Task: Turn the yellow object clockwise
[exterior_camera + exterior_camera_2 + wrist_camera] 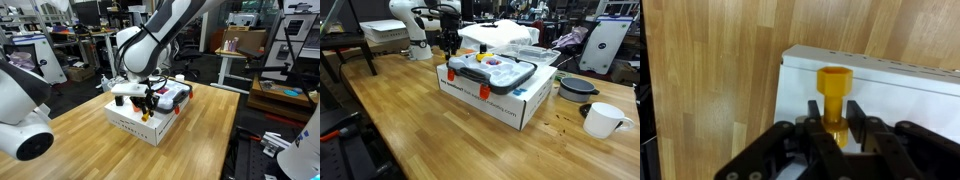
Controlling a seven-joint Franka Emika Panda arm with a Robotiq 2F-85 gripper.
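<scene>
The yellow object (833,95) is a short yellow-orange peg with a hexagonal head. In the wrist view it is held in my gripper, with the white box (905,95) behind it. My gripper (835,128) has its two black fingers closed against the peg's lower part, one on each side. In an exterior view my gripper (148,100) points down onto the near corner of the white box (135,125), and a bit of yellow (147,116) shows under it. In an exterior view my gripper (448,45) is at the far end of the box (515,100), and the peg is mostly hidden.
A grey tray (490,72) with small parts lies on top of the box. Two orange latches hang from the tray's side. A dark bowl (575,88) and a white mug (603,120) sit nearby on the wooden table (420,130).
</scene>
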